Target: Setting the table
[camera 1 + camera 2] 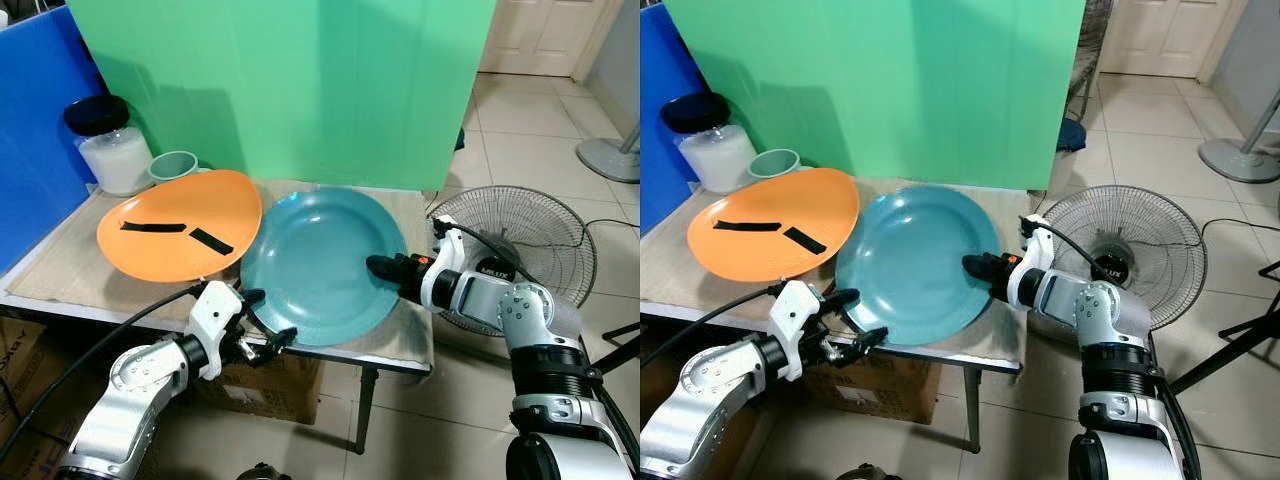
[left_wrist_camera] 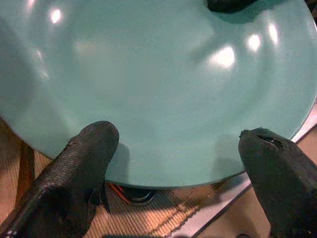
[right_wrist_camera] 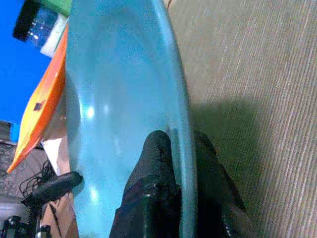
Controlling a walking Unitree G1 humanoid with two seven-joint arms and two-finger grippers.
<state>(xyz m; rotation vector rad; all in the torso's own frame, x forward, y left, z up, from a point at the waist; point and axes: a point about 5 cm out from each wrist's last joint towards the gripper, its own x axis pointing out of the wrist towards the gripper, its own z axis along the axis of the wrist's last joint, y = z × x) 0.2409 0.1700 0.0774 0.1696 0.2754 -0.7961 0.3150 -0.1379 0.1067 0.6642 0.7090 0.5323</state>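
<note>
Closest to the robot, the left gripper (image 1: 268, 318) is spread wide at the near edge of the teal plate (image 1: 318, 262), one finger on each side. The right gripper (image 1: 381, 265) pinches the plate's right rim. The plate sits on the table (image 1: 60, 270), tilted up a little. Beside it lies an orange plate (image 1: 180, 222). Farther back stand a green cup (image 1: 174, 164) and a jar (image 1: 108, 145).

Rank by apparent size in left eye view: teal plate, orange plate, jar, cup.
1-2. teal plate and orange plate: look about alike; the teal one sits nearer the camera and is tilted, so unsure.
3. jar.
4. cup, partly hidden behind the orange plate.
</note>
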